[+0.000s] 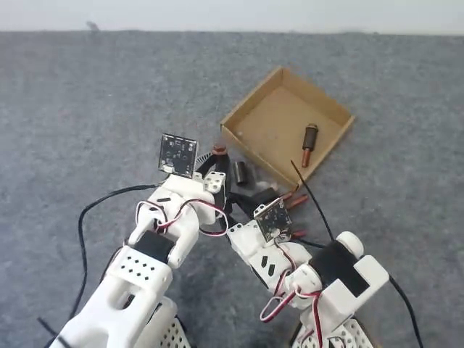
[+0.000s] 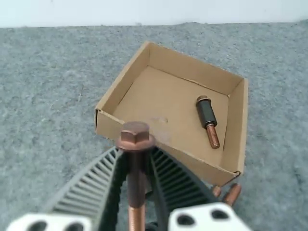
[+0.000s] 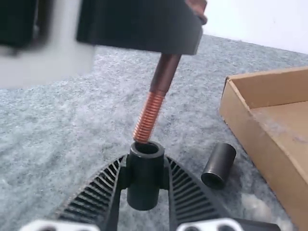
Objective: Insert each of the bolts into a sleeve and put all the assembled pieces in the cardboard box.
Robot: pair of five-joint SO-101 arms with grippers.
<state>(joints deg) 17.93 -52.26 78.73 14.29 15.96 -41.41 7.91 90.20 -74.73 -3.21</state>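
Grey counter (image 1: 87,94) carries everything. The cardboard box (image 1: 250,98) sits open beyond both arms, w/ one assembled piece (image 1: 309,143) lying flat on its floor.

L jaws are closed round a copper bolt (image 2: 136,159), gripping the shank just under the hex head, thread end pointing down. R jaws are clamped on a black sleeve (image 3: 144,175), held upright w/ the bore facing up. The bolt tip is right at the sleeve mouth, touching or v. nearly touching the rim. We can't tell if it's entered yet.

A spare sleeve (image 3: 219,165) lies on its side just beside the held one, btwn it & the box wall. Two loose bolts (image 2: 232,194) lie by the box's near corner.

We judge the step in hand as insertion for the 2nd piece: one done, more to go. The bolt leans a bit vs. the bore, so the nxt move prob. needs the L arm to straighten it, centre the tip, then push down along the sleeve axis while R holds firm. After that, the pair goes to the box.
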